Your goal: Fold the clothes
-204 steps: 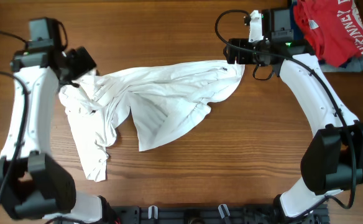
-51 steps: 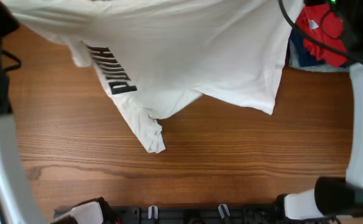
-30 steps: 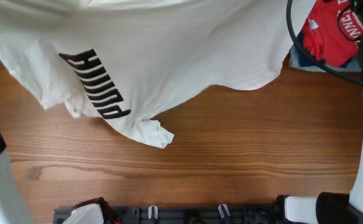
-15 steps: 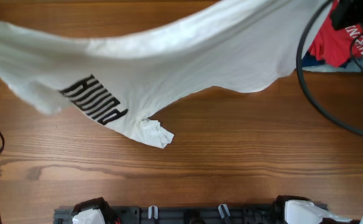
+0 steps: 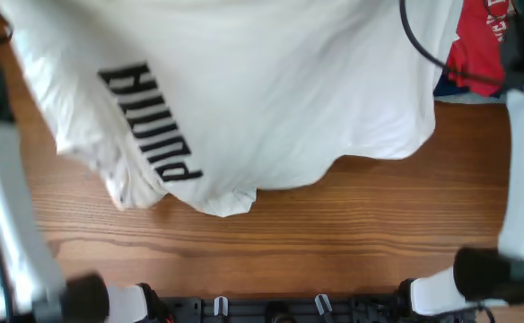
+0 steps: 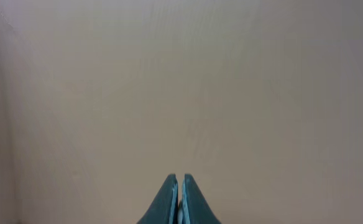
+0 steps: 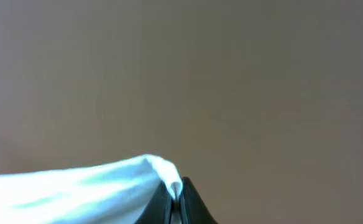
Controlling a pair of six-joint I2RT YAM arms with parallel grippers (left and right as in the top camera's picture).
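Clothes [image 5: 271, 99] are hanging down below both sets of fingers, stretched wide from one arm to the other. Right fingers [image 7: 176, 198] are pinching white cloth tight. Left fingers [image 6: 179, 202] are shut too; their cloth is hiding. Bottom edge is drooping toward the tabletop [image 5: 334, 242].

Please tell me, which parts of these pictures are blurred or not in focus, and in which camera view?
Overhead: the white T-shirt is close and soft, the arms at both edges smeared, the table sharp. Left wrist: only the shut fingers show, before a plain blurred background. Right wrist: the pinched white cloth looks hazy.
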